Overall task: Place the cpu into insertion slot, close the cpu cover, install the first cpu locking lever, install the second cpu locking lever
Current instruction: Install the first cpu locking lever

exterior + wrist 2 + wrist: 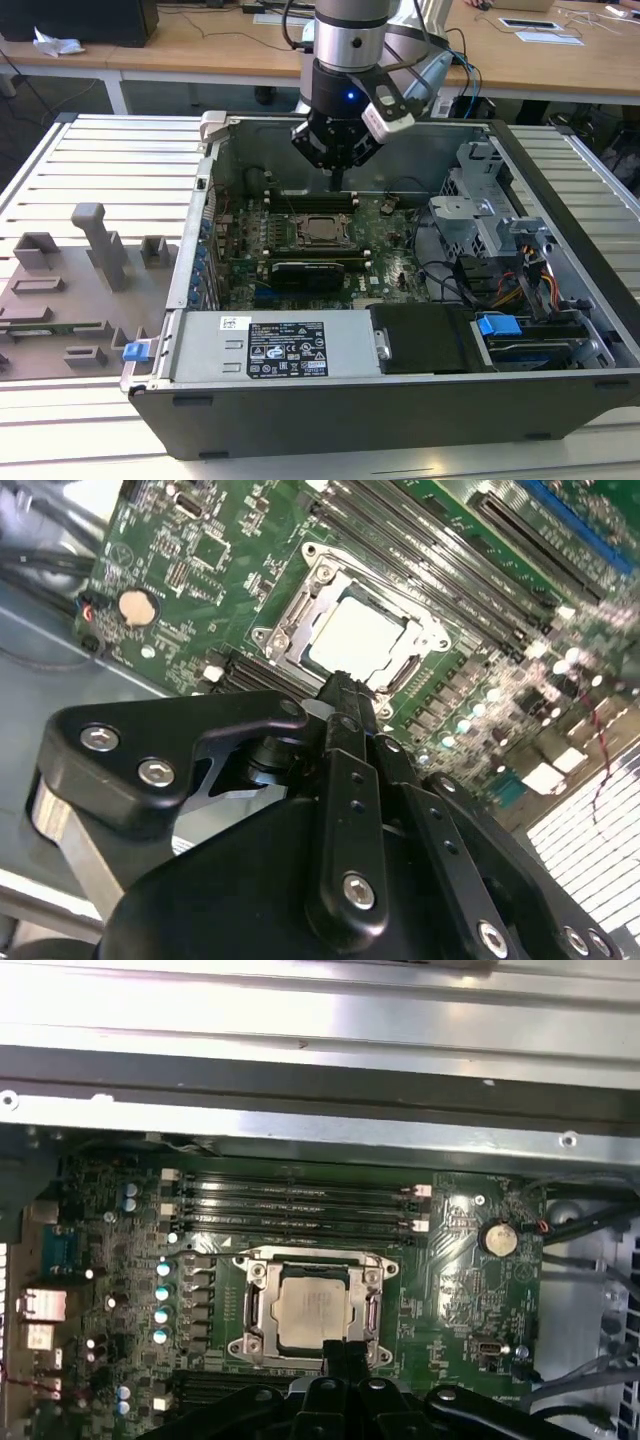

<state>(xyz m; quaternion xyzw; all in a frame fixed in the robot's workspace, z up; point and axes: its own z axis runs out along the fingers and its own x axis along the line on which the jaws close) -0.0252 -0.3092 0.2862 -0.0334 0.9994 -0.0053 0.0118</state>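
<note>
The cpu (pixel 315 1310) (pixel 358 638), a silver-grey square chip, lies flat in the insertion slot (pixel 243 1346) (pixel 320 229) on the green motherboard. The cpu cover (pixel 258 1305) (pixel 292 620), a silvery frame, lies flat around the chip. I cannot make out how the locking levers stand. My gripper (pixel 337 181) hangs above the board, a little behind the socket in the exterior view. In both wrist views its black fingers (pixel 345 1358) (pixel 345 698) are pressed together at the socket's edge, shut, with nothing between them.
The motherboard (pixel 385 255) sits deep in an open computer case (pixel 400 400) with tall walls. Memory slots (pixel 300 1205) run beside the socket, and a black graphics card (pixel 310 270) lies in front of it. Drive cages and cables (pixel 500 260) crowd the exterior view's right. Grey fixtures (pixel 100 250) stand to its left.
</note>
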